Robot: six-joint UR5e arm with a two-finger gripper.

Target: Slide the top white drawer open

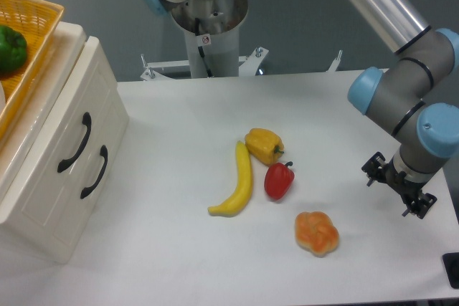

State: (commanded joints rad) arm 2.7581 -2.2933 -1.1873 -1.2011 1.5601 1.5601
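Drawer, left of frame, looks rigid, light plastic; hook its curved black handle. Gripper, far right, holds nothing; its opening cannot be told.

White table w/ grey wall behind, even light.

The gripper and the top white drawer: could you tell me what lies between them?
In the camera view: a banana, yellow pepper and red pepper.

Single fixed cam, high, looks down across desk toward arm base; mid-range.
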